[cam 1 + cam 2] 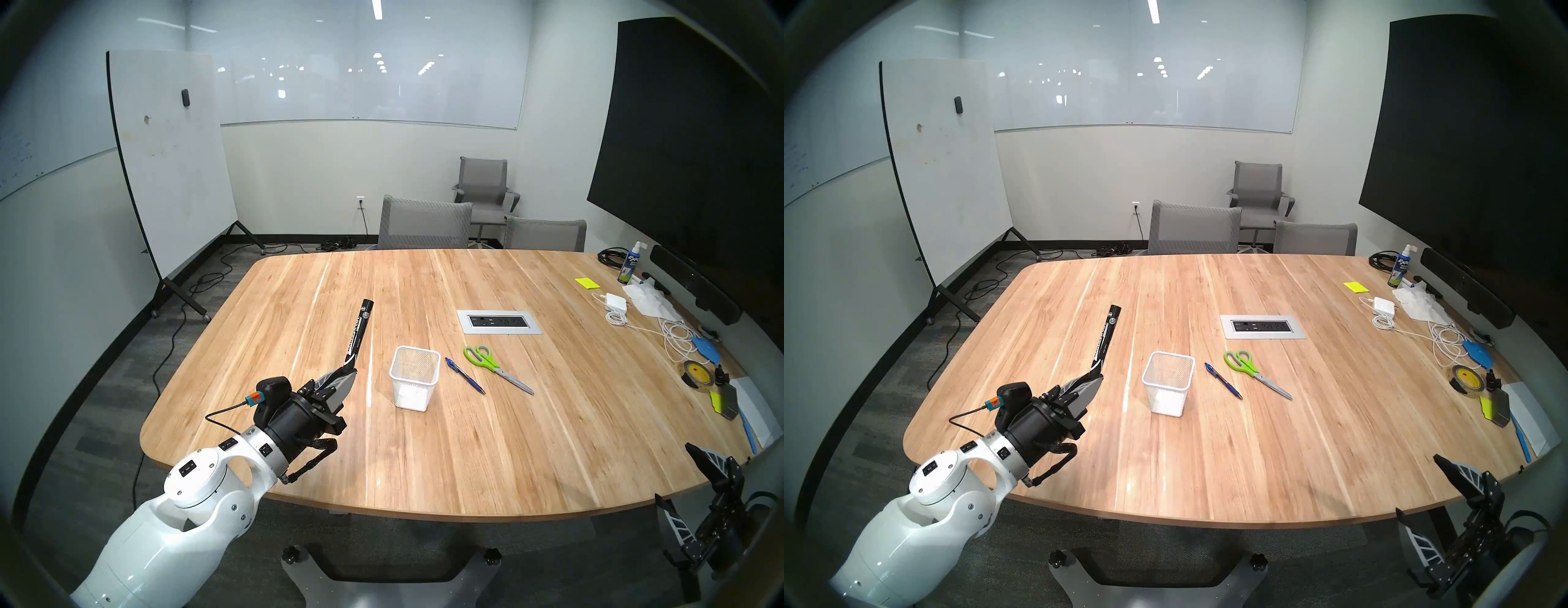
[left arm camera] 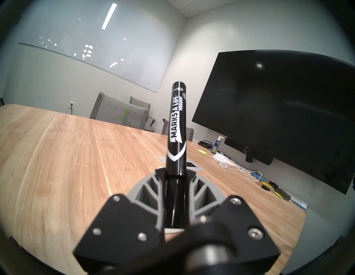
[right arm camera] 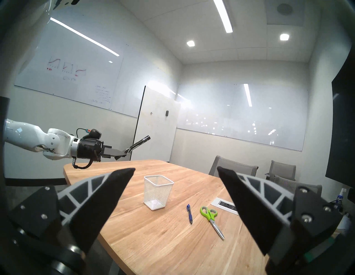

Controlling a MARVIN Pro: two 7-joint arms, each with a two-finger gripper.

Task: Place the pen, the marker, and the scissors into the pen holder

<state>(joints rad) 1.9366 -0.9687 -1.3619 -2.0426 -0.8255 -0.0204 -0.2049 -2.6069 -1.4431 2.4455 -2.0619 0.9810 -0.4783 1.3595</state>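
Left of the empty pen holder: marker pinched in left fingers, aloft; pen and scissors flat on bench right of holder; right fingers spread, empty; nothing placed yet.

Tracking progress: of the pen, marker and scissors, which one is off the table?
The marker, gripped in the left gripper. The pen and scissors lie flat beside the pen holder.

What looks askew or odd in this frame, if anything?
Only the marker: the left gripper pinches it at one end, so it juts up at a slant instead of pointing down toward the pen holder.
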